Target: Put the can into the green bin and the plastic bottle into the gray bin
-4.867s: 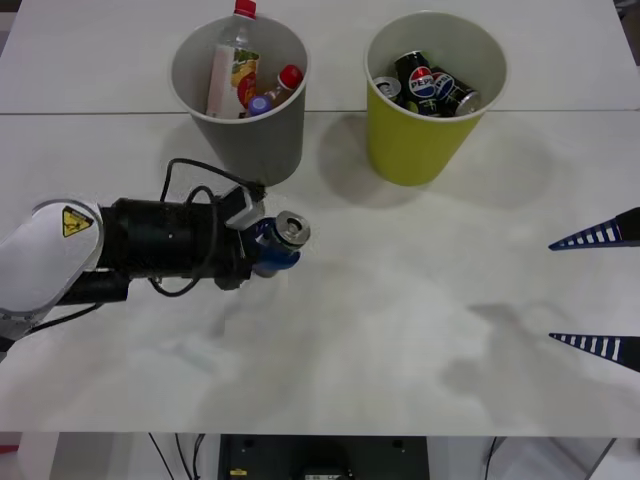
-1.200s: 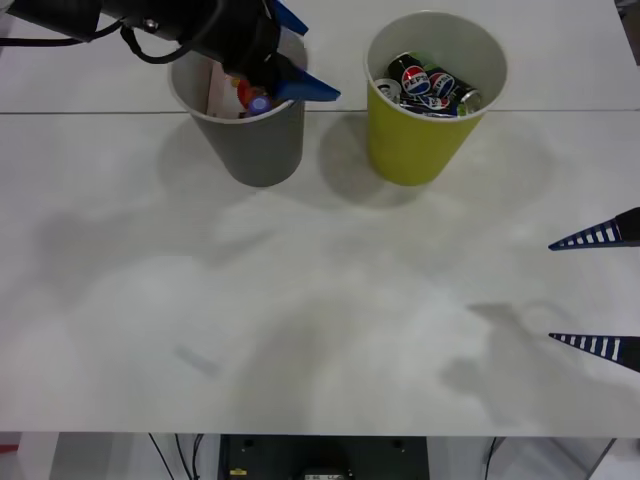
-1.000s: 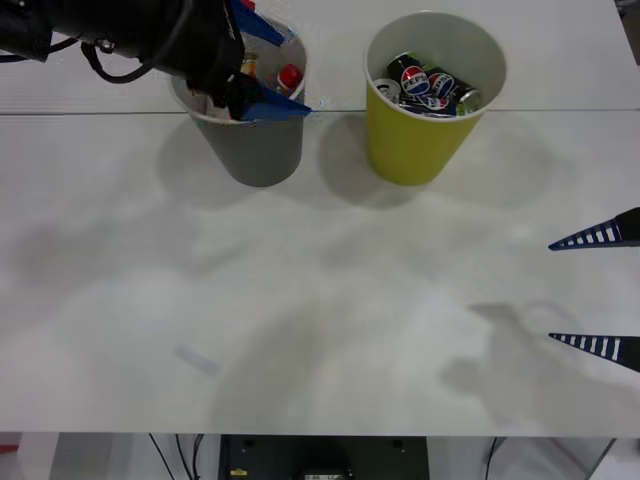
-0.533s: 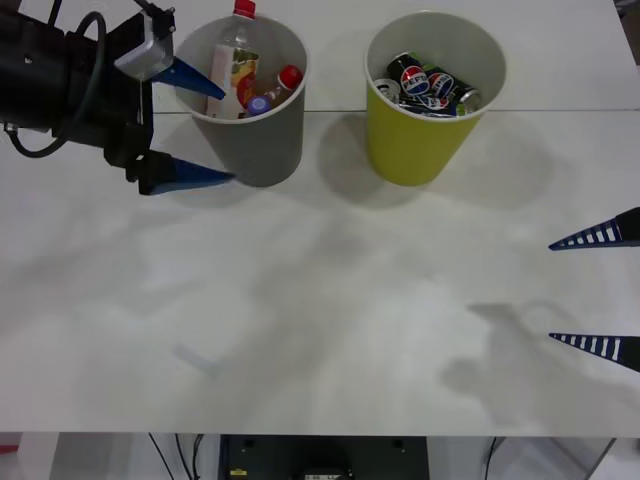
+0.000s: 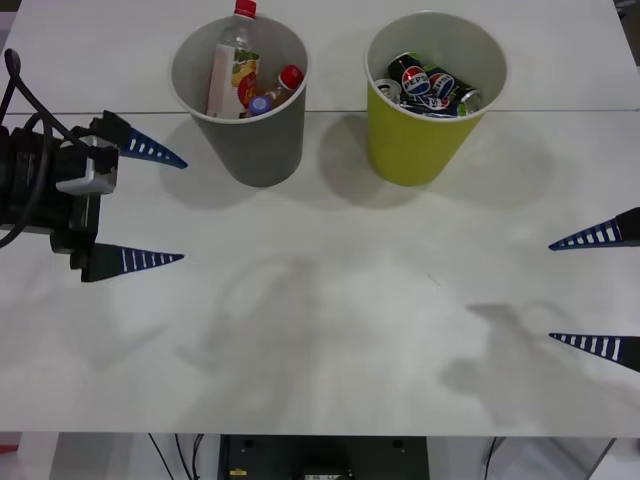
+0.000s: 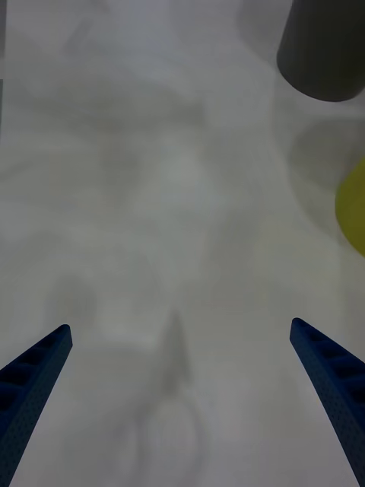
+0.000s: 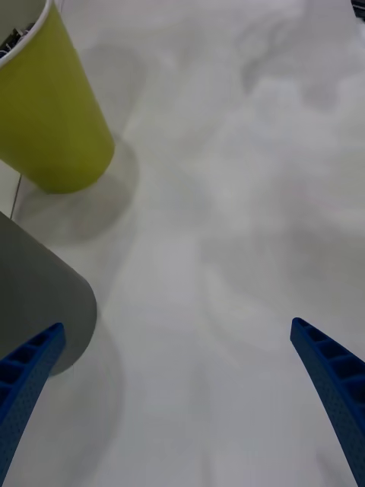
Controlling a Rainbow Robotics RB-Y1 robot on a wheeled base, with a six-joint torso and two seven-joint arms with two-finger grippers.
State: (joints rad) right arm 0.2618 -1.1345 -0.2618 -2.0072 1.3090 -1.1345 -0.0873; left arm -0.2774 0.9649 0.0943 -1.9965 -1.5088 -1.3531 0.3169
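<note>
The left gripper (image 5: 168, 208) has its blue fingers (image 5: 150, 150) spread wide and empty, pointing toward 3 o'clock, its arm slanting down above the table (image 5: 330, 300) at 9 o'clock of the gray bin (image 5: 255, 140). Cans (image 5: 430, 85) lie tilted inside the green bin (image 5: 420, 140) (labels up). Bottles (image 5: 232, 65) stand neck-up in the gray bin. The right gripper (image 5: 600, 293) hangs parked at the table's right edge, fingers apart.

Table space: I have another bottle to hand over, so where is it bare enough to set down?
The table is bare in front of the gray bin and green bin, between the open left gripper and open right gripper. The far edge around the bins is crowded.
</note>
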